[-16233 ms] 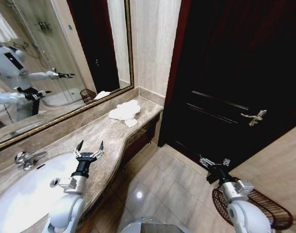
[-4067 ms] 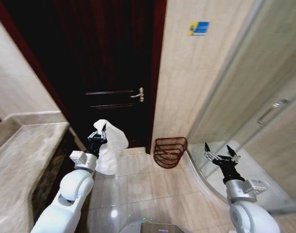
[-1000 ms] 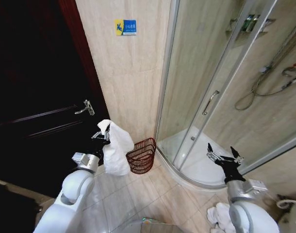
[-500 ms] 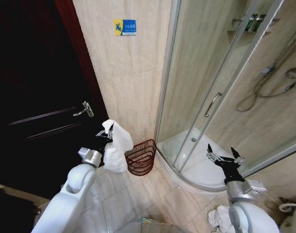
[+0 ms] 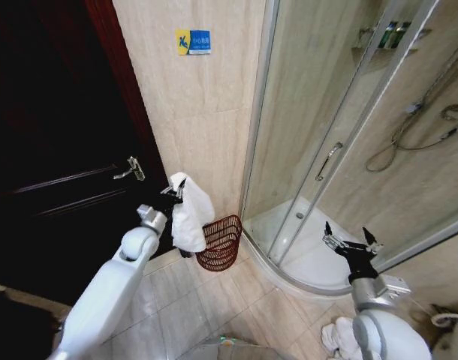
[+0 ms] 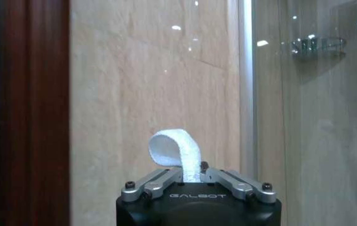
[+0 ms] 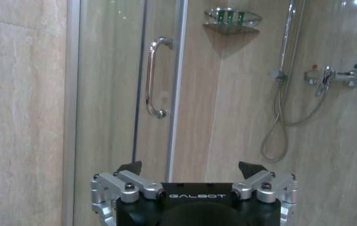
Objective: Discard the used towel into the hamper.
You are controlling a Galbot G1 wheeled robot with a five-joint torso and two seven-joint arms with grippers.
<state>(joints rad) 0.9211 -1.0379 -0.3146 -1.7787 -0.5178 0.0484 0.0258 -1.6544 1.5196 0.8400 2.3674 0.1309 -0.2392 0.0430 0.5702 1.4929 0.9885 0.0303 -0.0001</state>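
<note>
Towel (image 5: 191, 216) now hangs closer to the hamper (image 5: 220, 243), just above its near rim, left gripper (image 5: 175, 193) reaching further out, clamped on it. Right gripper (image 5: 352, 244) waits spread wide, well apart from the hamper. Drop looks close.

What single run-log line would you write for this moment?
left tool: shut on towel, held above and beside hamper | right tool: open, idle by shower door | towel not yet in hamper

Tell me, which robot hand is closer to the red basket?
The left. The left gripper holds the towel just above the hamper; the right gripper hangs open far off by the shower.
</note>
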